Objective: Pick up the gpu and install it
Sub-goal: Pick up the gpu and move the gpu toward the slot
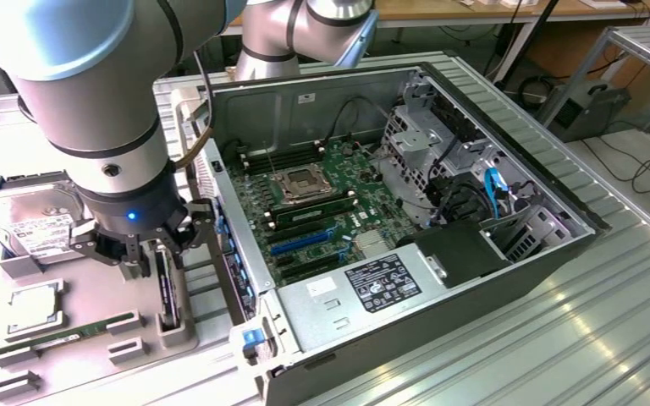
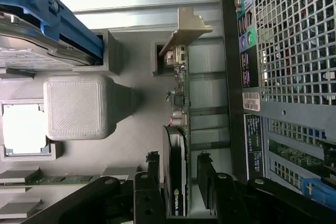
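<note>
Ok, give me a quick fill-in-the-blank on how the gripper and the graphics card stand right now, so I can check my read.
1. The graphics card stands on its ____ in a slot of the grey tray.
2. The gripper has a finger on each side of the card, and its jaws are ____.
3. In the exterior view, the computer case lies to the tray's ____.
Missing words: edge; open; right.

One gpu [image 1: 167, 296], one hard drive [image 1: 34, 222], one memory stick [image 1: 68, 331], one processor [image 1: 34, 303], one computer [image 1: 474, 315]
</note>
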Controlling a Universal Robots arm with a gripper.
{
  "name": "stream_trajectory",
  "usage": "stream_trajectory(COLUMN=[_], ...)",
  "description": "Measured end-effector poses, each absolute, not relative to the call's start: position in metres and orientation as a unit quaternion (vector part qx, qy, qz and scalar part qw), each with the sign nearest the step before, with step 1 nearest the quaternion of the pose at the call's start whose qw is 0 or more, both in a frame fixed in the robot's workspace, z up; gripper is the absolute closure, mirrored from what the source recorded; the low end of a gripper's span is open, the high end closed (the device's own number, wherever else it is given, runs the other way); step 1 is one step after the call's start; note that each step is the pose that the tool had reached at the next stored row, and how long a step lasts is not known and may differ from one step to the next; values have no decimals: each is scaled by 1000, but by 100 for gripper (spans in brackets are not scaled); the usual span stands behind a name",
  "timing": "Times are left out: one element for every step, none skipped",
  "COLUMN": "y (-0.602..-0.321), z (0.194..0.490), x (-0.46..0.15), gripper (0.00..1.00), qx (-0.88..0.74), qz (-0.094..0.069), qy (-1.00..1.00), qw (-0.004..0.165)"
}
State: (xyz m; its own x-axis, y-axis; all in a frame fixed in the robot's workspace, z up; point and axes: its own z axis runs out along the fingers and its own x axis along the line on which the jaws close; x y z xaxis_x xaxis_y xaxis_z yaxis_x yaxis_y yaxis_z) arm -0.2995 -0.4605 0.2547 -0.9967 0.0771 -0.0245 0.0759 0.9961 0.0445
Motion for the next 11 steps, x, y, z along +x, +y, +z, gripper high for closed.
stream_trajectory(y=[-459,-458,-457,-456,-455,-454,-454,-453,-453,-452,-452], z=[254,253,251,250,249,247,246,246,245,244,243], x=[-299,-300,-299,-299,-299,-299,-299,-299,-299,-299,-299], gripper=[58,58,58,58,58,58,58,58,58,58,58], qx=[38,38,38,38,38,38,38,38,38,38,38], qz=[22,22,22,22,22,22,22,22,22,22,22], qy=[999,999,999,999,999,999,999,999,999,999,999], qw=[13,13,13,13,13,13,13,13,13,13,13])
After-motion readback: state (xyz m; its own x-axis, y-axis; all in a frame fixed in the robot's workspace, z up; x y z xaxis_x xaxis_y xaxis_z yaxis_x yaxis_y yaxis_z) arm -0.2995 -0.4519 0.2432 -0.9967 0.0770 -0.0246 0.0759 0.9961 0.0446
